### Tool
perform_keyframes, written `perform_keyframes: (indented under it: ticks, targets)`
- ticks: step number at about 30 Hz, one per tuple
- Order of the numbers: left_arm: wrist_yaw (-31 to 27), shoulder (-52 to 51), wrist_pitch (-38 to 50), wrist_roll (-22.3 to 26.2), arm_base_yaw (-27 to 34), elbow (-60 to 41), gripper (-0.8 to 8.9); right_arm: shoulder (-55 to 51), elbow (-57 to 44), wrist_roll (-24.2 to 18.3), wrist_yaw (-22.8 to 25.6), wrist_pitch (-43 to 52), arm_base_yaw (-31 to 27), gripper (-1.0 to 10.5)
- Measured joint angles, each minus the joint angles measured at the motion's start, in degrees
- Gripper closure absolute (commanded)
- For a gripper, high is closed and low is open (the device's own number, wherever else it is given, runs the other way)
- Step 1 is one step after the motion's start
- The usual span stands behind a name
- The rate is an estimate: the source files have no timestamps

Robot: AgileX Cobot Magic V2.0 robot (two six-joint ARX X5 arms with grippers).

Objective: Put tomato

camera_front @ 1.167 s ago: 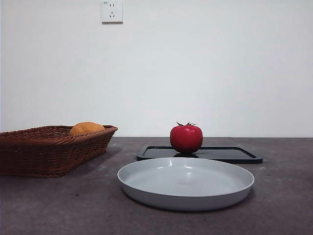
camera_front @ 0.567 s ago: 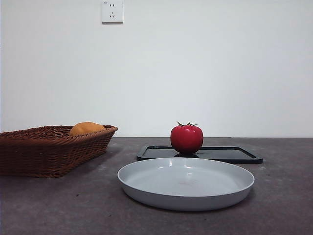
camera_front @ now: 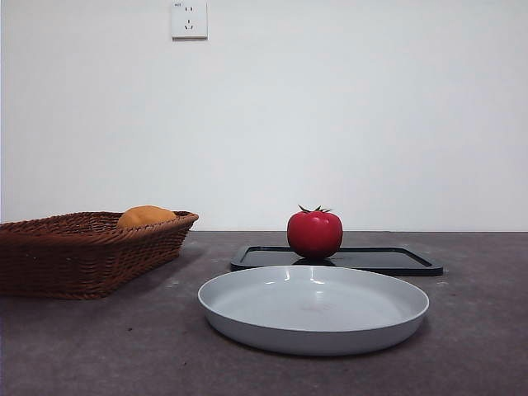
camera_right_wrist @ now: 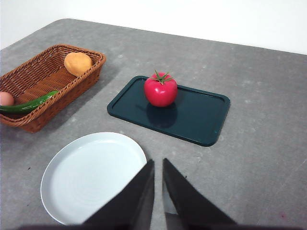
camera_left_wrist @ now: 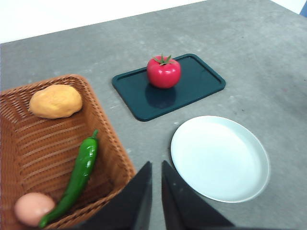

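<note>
A glossy red tomato (camera_front: 314,233) (camera_left_wrist: 163,72) (camera_right_wrist: 160,89) with a green stem stands upright on a dark rectangular tray (camera_front: 388,259) (camera_left_wrist: 201,81) (camera_right_wrist: 201,115). In front of the tray lies a pale grey plate (camera_front: 313,309) (camera_left_wrist: 220,158) (camera_right_wrist: 91,172) with nothing on it. My left gripper (camera_left_wrist: 156,165) is shut and hangs high above the table between the basket and the plate. High above the near edge of the plate, my right gripper (camera_right_wrist: 158,163) is shut too. Neither gripper touches anything, and neither shows in the front view.
A brown wicker basket (camera_front: 82,252) (camera_left_wrist: 110,139) (camera_right_wrist: 29,120) stands at the left, holding an orange rounded fruit (camera_front: 146,217) (camera_left_wrist: 55,101) (camera_right_wrist: 77,63), a green pepper (camera_left_wrist: 79,175) (camera_right_wrist: 26,105) and a pinkish egg-like item (camera_left_wrist: 32,208) (camera_right_wrist: 5,98). A white wall with a socket (camera_front: 189,18) is behind.
</note>
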Motion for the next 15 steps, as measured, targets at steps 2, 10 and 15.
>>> perform_keyframes:
  ticks: [2, 10, 15]
  targets:
    - [0.13, -1.03, 1.11, 0.00, 3.76, -0.83, 7.84, 0.00, 0.00, 0.00, 0.00, 0.00, 0.00, 9.3]
    - [0.11, -20.57, 17.20, -1.07, 22.27, -26.73, 7.84, 0.00, 0.00, 0.00, 0.00, 0.00, 0.00, 9.3]
    - [0.11, -27.82, 27.04, -2.75, 25.29, -40.02, 7.84, 0.00, 0.00, 0.00, 0.00, 0.00, 0.00, 9.3]
